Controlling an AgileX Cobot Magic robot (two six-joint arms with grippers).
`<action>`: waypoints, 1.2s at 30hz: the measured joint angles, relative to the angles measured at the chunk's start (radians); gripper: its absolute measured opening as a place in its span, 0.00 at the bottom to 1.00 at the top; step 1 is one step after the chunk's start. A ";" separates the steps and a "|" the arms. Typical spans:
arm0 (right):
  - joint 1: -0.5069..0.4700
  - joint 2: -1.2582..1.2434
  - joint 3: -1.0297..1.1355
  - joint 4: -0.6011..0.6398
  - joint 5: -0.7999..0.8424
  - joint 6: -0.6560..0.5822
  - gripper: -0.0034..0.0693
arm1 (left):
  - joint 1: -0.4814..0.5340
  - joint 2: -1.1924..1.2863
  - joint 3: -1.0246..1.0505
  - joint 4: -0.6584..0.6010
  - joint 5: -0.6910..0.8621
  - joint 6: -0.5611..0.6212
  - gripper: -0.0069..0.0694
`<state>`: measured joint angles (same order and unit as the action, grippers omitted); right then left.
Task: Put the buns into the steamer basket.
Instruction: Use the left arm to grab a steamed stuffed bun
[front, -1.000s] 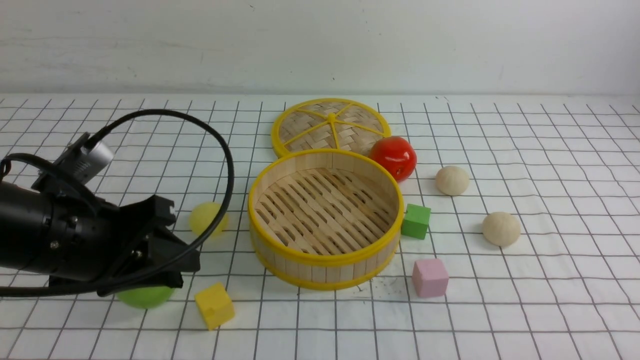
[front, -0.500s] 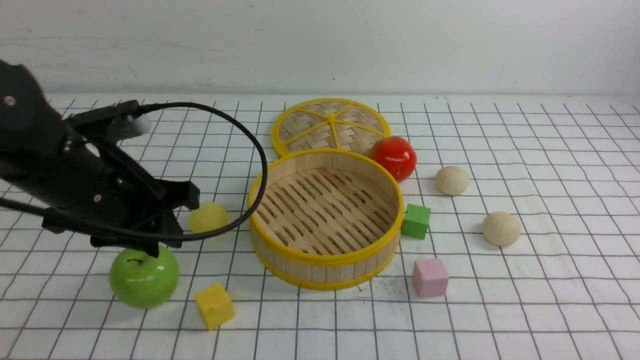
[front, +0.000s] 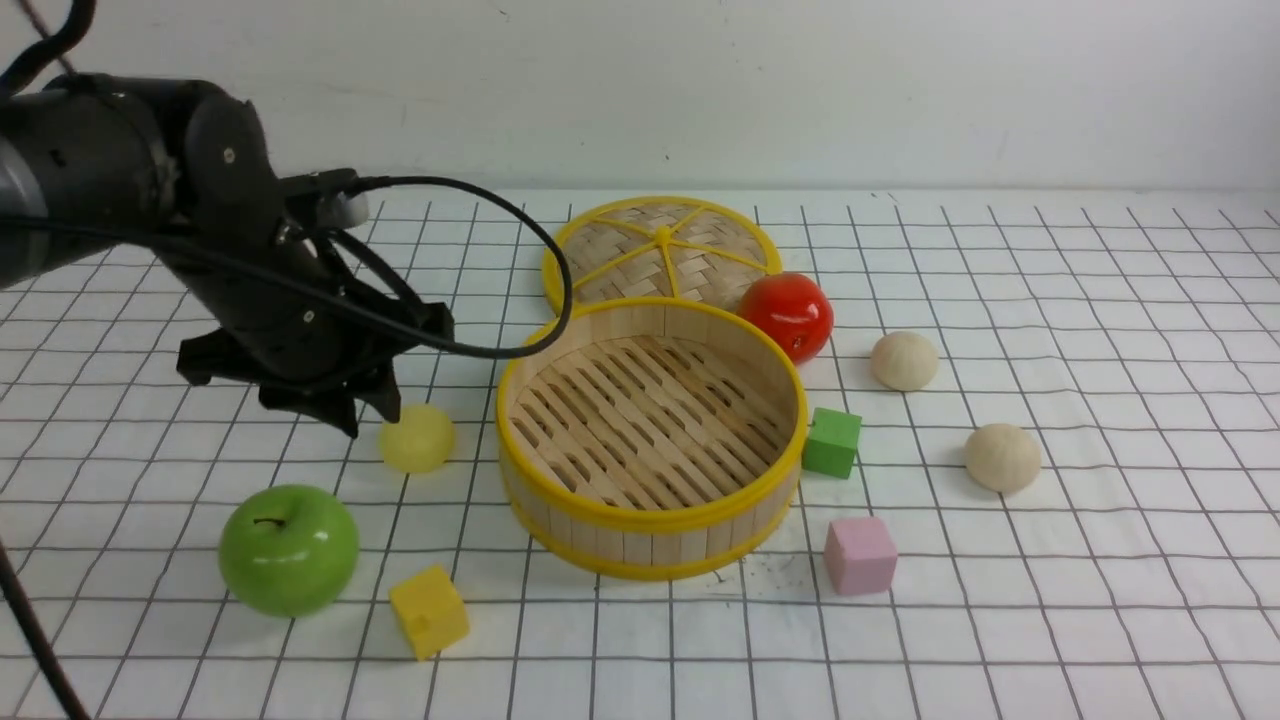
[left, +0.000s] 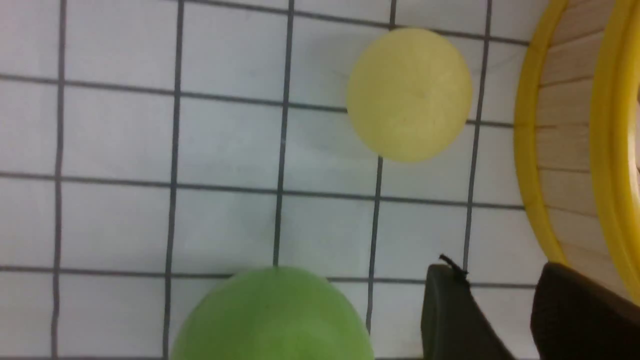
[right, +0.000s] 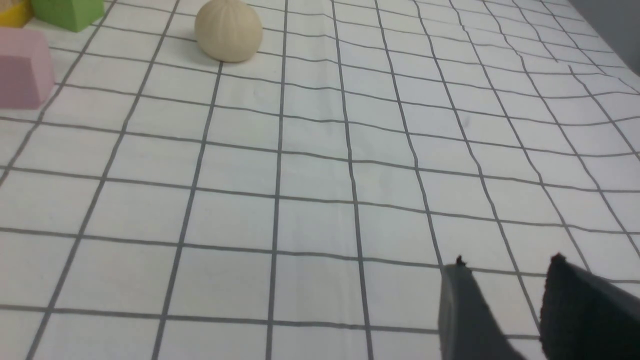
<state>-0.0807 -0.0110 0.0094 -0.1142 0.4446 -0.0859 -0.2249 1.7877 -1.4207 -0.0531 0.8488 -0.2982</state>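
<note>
The pale yellow bun (front: 417, 438) lies on the counter (front: 1100, 620) just beside the left hand (front: 368, 415), between it and the steamer basket (front: 650, 525); it is round, so no long axis matters, and the fingers are spread with nothing in them. I count three buns, all outside the one basket: the far cream bun (front: 904, 361) and the near cream bun (front: 1002, 457) lie on its other side, nearer the right hand (right: 507, 265), which is also spread and empty. There are also one lid (front: 660, 245), one tomato (front: 787, 312), one green apple (front: 288, 550) and three cubes: green cube (front: 832, 442), pink cube (front: 860, 555), yellow cube (front: 428, 610)

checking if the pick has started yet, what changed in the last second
The left gripper sank and swung away from the near edge, uncovering the apple; it now hangs open beside the yellow bun, not touching it. Nothing was taken or let go. The cream buns, basket, lid, tomato and blocks stayed put.
</note>
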 joint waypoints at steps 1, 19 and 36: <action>0.000 0.000 0.000 0.000 0.000 0.000 0.38 | 0.000 0.024 -0.030 0.007 0.008 0.000 0.40; 0.000 0.000 0.000 0.000 0.000 0.000 0.38 | 0.000 0.220 -0.096 0.088 -0.158 -0.003 0.40; 0.000 0.000 0.000 0.000 0.000 0.000 0.38 | 0.000 0.283 -0.107 0.089 -0.178 -0.003 0.36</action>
<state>-0.0807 -0.0110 0.0094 -0.1142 0.4446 -0.0859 -0.2249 2.0705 -1.5277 0.0355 0.6704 -0.3014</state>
